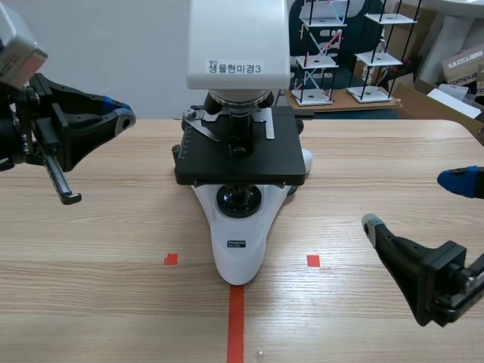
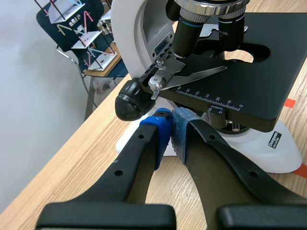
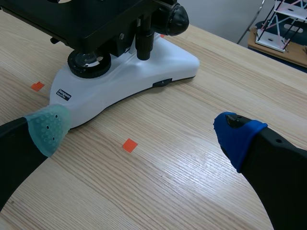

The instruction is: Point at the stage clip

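Note:
A white microscope (image 1: pixel 238 227) with a black stage (image 1: pixel 240 155) stands in the middle of the table. A thin silver stage clip (image 1: pixel 200 125) lies on the stage's left rear; in the left wrist view the stage clip (image 2: pixel 192 76) is just ahead of my left gripper (image 2: pixel 171 129). That gripper is shut, its blue pads touching, raised beside the stage's left edge with tips aimed at the clip. In the scene view the left gripper (image 1: pixel 121 115) hangs left of the microscope. My right gripper (image 1: pixel 416 200) is open well above the table at the right, holding nothing, its right gripper (image 3: pixel 144 127) fingers wide apart.
A black focus knob (image 2: pixel 130 99) sits beside the left fingertips. The objective lenses (image 2: pixel 201 24) hang over the stage. White frame models (image 1: pixel 325 53) and cardboard boxes (image 1: pixel 461 68) stand beyond the table's far edge. Orange-red tape marks lie on the wooden table (image 1: pixel 113 287).

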Tool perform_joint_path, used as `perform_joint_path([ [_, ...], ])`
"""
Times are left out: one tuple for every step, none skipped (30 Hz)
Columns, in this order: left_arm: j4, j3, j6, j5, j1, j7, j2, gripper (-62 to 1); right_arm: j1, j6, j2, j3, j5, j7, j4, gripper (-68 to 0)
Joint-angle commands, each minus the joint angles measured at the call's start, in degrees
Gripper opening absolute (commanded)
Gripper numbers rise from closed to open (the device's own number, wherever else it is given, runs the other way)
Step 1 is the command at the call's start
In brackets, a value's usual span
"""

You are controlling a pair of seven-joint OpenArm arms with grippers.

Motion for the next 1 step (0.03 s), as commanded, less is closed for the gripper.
perform_joint_path([
  [1.2,-0.1,0.1,-0.7,-0.6,-0.8,-0.5,-57.3,-0.1,-0.2,0.6,0.1,0.6,1.0,0.3,-0.4],
])
